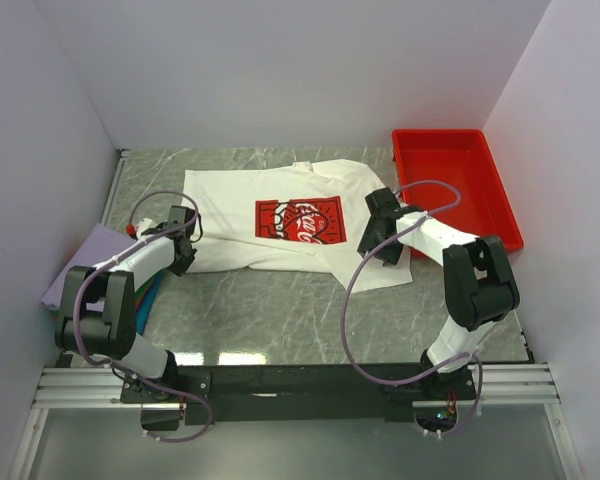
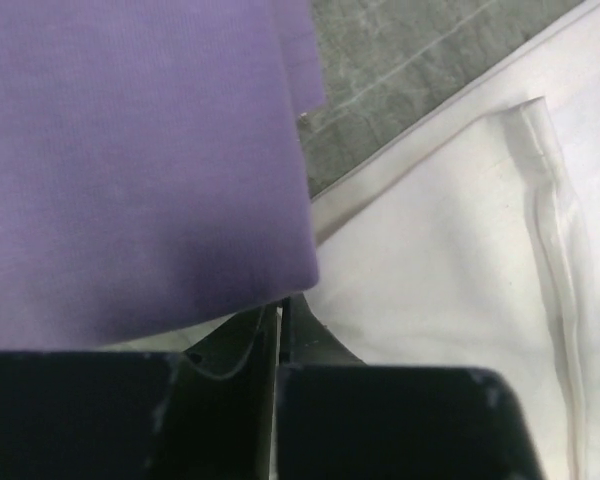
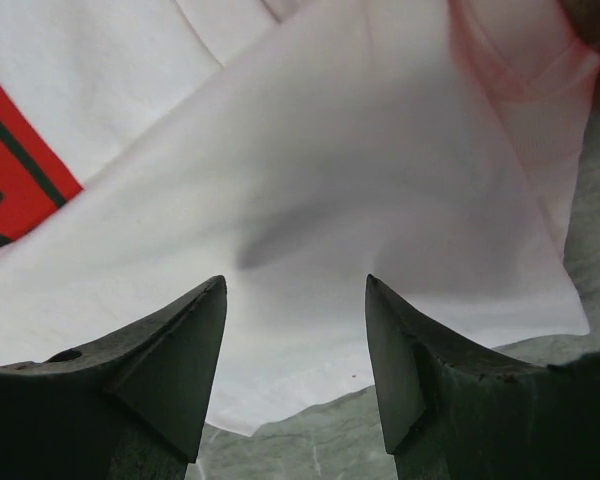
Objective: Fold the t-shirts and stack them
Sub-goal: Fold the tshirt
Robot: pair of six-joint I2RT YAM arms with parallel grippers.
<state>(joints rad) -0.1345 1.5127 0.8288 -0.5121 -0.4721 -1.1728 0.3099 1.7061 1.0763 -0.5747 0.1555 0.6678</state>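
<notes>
- Top external view: the white shirt [image 1: 230,215] lies spread print-up mid-table [image 1: 280,310], not yet folded; the lavender shirt [image 1: 85,260] sits at its 9 o'clock by the wall, with a blue shirt [image 1: 150,297] peeping from under my left arm; I judge that to be the stack, kept aside so the white one has room to fold.
- My left claw [image 1: 185,245] is low at the white shirt's 8 o'clock edge, between it and the lavender one; in the left wrist view my fingers [image 2: 380,420] are pressed together with only a slit between them; I cannot tell whether any cloth is caught there; lavender fills 10 o'clock, white hem runs at 3 o'clock.
- My right claw [image 1: 380,238] hangs over the shirt's 4 o'clock corner, where a loose flap lies; in the right wrist view my fingers [image 3: 170,360] are spread apart with nothing between them, flap below; I judge I am placed to take that corner.
- The tray [image 1: 450,170] stands at 2 o'clock, just beside the sleeve; a careless lift could drag cloth against it.
</notes>
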